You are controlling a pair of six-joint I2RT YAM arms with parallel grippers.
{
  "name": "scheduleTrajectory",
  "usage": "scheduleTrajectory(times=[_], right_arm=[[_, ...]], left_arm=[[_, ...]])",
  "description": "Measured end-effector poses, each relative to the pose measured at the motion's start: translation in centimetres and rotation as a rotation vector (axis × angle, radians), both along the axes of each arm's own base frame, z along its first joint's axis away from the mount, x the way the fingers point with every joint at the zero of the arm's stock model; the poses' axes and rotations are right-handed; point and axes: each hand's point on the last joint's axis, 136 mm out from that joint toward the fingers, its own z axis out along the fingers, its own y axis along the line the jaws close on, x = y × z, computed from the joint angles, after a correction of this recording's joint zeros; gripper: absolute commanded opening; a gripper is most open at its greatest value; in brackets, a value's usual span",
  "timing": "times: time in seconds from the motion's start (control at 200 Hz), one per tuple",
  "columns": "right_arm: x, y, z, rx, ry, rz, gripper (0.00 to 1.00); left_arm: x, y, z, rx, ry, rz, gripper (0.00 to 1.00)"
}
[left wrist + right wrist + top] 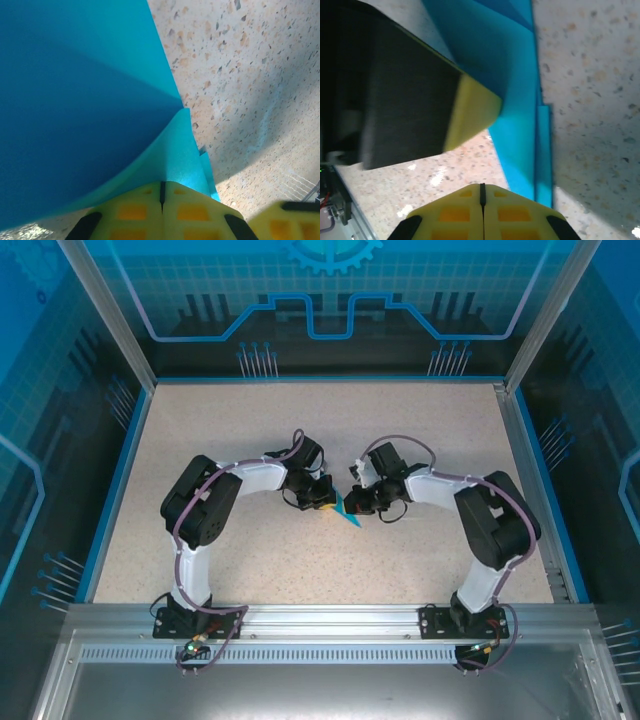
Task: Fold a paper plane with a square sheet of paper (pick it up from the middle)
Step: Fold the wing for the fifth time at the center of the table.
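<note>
The left gripper (161,189) has its yellow jaws pressed together on the lower edge of the sheet of paper (80,100). The sheet rises from the tips toward 11 o'clock in a soft curl and is creased into layers. The right gripper (481,190) is closed too, but the paper passes just beside its tips at 1 o'clock — no hold on it shows. From above, the cyan sheet sits in the middle of the table (200,420), left gripper at its 9 o'clock, right at its 3 o'clock. The paper looks feather-light, limp and easily crumpled. It is probably best pinched near a crease, where doubled layers lend stiffness — a single flap would likely sag or tear.
</note>
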Motion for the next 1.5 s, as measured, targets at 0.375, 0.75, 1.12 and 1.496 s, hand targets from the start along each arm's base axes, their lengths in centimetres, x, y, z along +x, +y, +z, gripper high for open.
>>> scheduleTrajectory(times=[0.375,0.75,1.12,1.496], right_arm=[[-0.2,-0.7,-2.3,-0.053,0.041,-0.024,0.05],[-0.2,-0.8,-2.5,-0.057,0.059,-0.036,0.05],[-0.2,-0.8,-2.5,-0.062,0.069,-0.036,0.04],[-0.2,-0.8,-2.5,-0.064,0.072,-0.036,0.04]], left_arm=[[0.1,-0.1,0.1,0.002,-0.034,-0.040,0.08],[1.5,0.2,2.7,-0.011,-0.195,-0.068,0.18],[2.4,0.9,2.3,0.043,-0.239,-0.045,0.17],[3.1,2.6,0.2,0.108,-0.222,-0.025,0.16]])
